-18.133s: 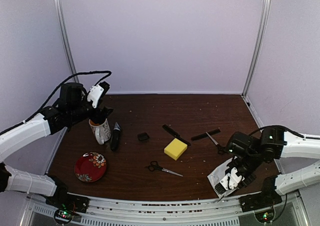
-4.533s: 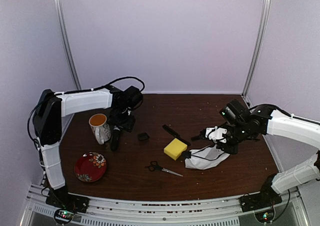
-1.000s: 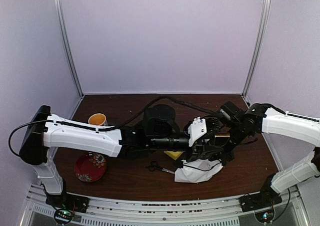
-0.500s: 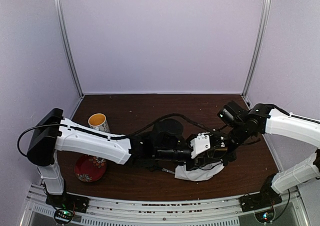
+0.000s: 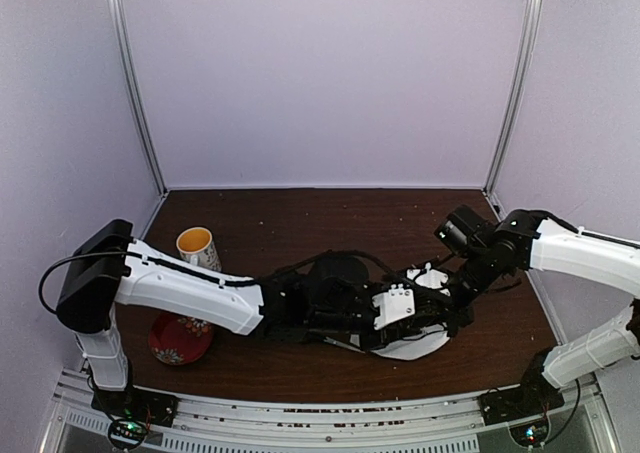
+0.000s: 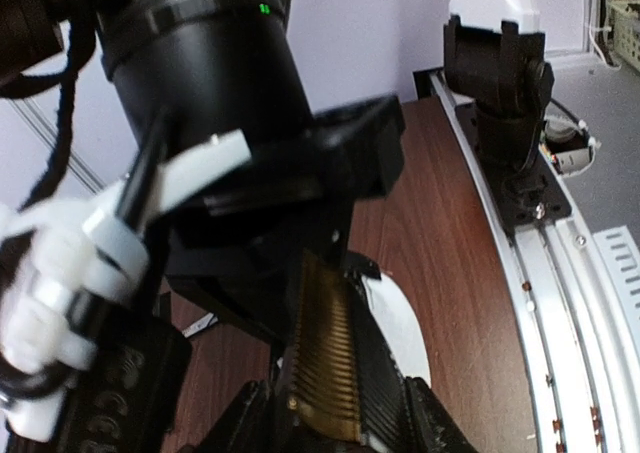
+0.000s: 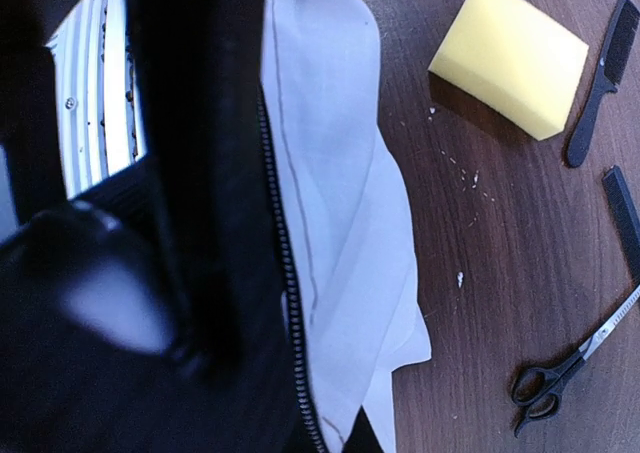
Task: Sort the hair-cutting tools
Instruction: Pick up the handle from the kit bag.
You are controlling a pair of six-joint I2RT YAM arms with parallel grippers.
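Soft, even light is filling the overhead view, casting faint shadows on the dark surface (image 5: 330, 223). The nearest foreground is blurring in both wrist views, while the sponge block (image 7: 510, 53) is showing crisp.

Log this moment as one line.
left pincer: holds trimmer at white pouch | right pincer: shut on pouch edge | loose: scissors, combs, sponge

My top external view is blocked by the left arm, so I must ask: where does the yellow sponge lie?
Observer: In the right wrist view, the yellow sponge lies on the table beside the white pouch, not touching it.
Operator: Are combs outside the pouch?
Observer: Yes, one black comb by the sponge, a second comb farther along.
Operator: What does the left end effector hold?
Observer: A black trimmer with gold teeth, seen in the left wrist view.
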